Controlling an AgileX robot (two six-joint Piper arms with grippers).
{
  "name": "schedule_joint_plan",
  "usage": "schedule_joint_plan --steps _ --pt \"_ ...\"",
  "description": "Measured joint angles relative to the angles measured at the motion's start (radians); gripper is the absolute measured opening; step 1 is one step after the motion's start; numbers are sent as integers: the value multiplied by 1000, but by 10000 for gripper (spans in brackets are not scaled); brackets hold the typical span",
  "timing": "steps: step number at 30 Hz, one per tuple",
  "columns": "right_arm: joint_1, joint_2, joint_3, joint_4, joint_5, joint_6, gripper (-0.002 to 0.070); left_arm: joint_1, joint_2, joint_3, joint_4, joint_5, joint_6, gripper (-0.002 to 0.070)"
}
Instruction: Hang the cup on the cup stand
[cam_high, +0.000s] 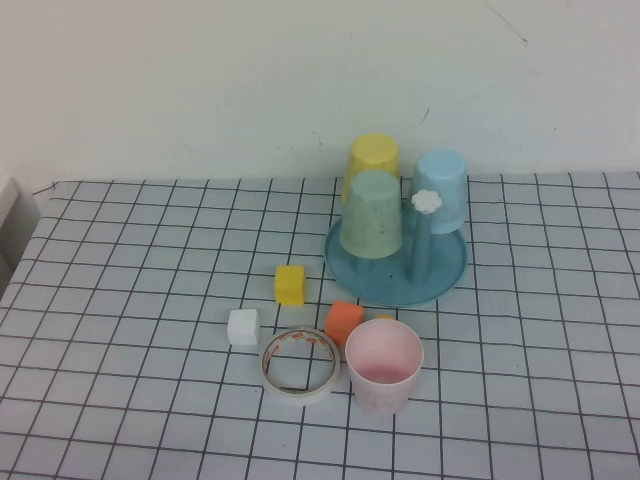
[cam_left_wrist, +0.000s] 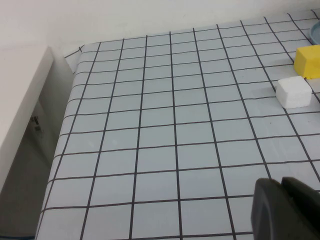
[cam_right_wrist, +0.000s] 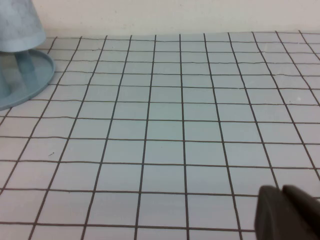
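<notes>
Pink cup (cam_high: 384, 364) upright near cup stand (cam_high: 396, 262), unhung; my left gripper (cam_left_wrist: 281, 210) and right gripper (cam_right_wrist: 282, 212) clenched, empty, parked off to their sides; grasp the rim, invert over a free peg.

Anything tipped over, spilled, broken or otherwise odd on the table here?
Nothing stands out. The pink cup stands upright, mouth up, near the cup stand, which already carries three inverted cups. Blocks and a tape roll lie beside it. The left gripper and right gripper hover shut, away from everything.
</notes>
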Motion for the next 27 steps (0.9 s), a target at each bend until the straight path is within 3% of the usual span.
schedule_joint_plan --steps 27 --pt "0 0 0 0 0 -14 0 0 0 0 0 0 -2 -1"
